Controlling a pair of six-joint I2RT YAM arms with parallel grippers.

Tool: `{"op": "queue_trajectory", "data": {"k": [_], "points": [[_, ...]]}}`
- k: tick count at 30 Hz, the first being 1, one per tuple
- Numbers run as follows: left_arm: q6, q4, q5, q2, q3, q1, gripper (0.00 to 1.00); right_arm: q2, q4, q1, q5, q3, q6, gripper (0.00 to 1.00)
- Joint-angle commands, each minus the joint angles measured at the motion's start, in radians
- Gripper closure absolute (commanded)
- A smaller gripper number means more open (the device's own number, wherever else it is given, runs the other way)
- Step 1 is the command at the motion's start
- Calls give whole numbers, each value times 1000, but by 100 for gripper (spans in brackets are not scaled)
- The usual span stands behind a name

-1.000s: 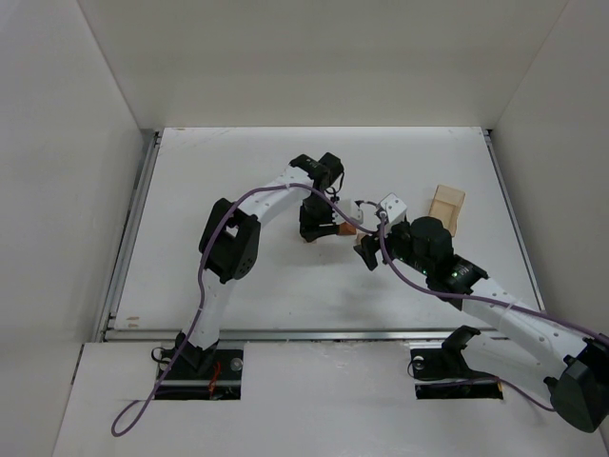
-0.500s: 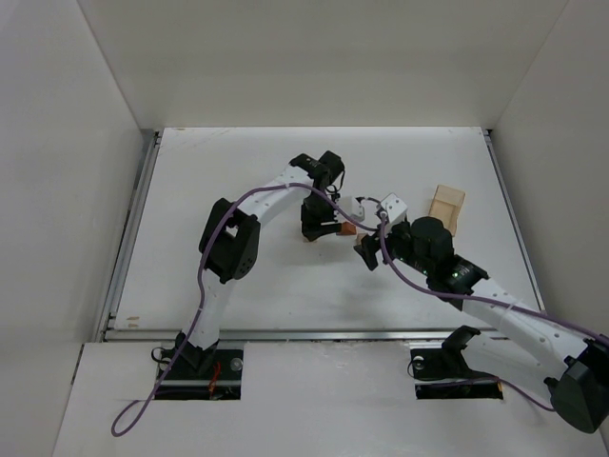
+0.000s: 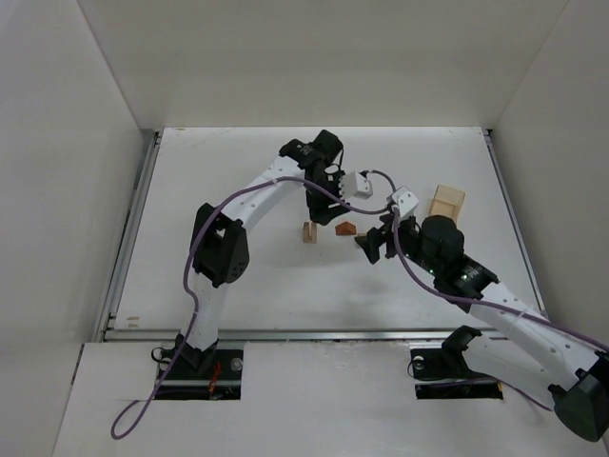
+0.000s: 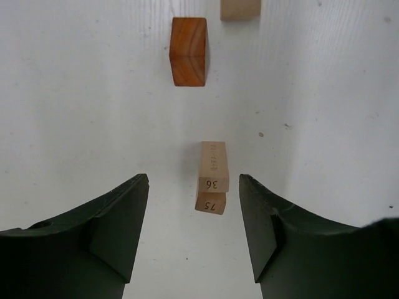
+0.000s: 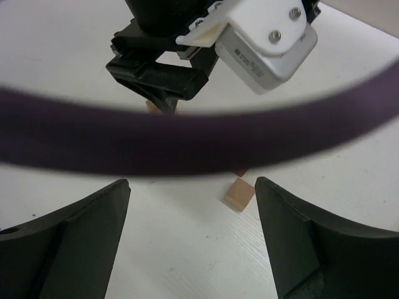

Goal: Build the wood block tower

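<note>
Left wrist view: left gripper (image 4: pixel 193 182) fingers parted, holding nothing. Two slim pale posts stand free between them, lower centre (stamped 36 and 75). Reddish-brown piece (image 4: pixel 188 51) upper centre, apart from posts. Right gripper (image 5: pixel 191 184) wide open, empty; small tan block (image 5: pixel 239 193) just beyond it

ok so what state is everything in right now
left gripper: open, holding nothing
right gripper: open, empty
two pale tan posts: standing on the table, free of both grippers
reddish-brown roof piece: lying on the table, apart from the posts, not stacked
small tan block: loose on the table
pale tan box: on the table off to the right, untouched
</note>
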Motion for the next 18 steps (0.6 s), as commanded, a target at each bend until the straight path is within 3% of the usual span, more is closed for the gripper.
{"op": "queue_trajectory", "data": {"k": [1,5,8,11,14,18], "points": [[-56,2,95,-106,54,19,43,-16,50,4,36,95,61,13],[-170,85,140,-187,-6,74,43,6,79,4,90,122,145,13],[-271,228,123,-308,-164,134,43,55,110,4,90,112,193,13],[-323,344,80,-455,-331,198,47,150,95,4,99,142,246,19],[-353,453,-25,-526,-519,221,56,257,81,13,108,177,309,23],[-400,582,-86,-581,-724,221,60,397,41,13,143,253,368,34]]}}
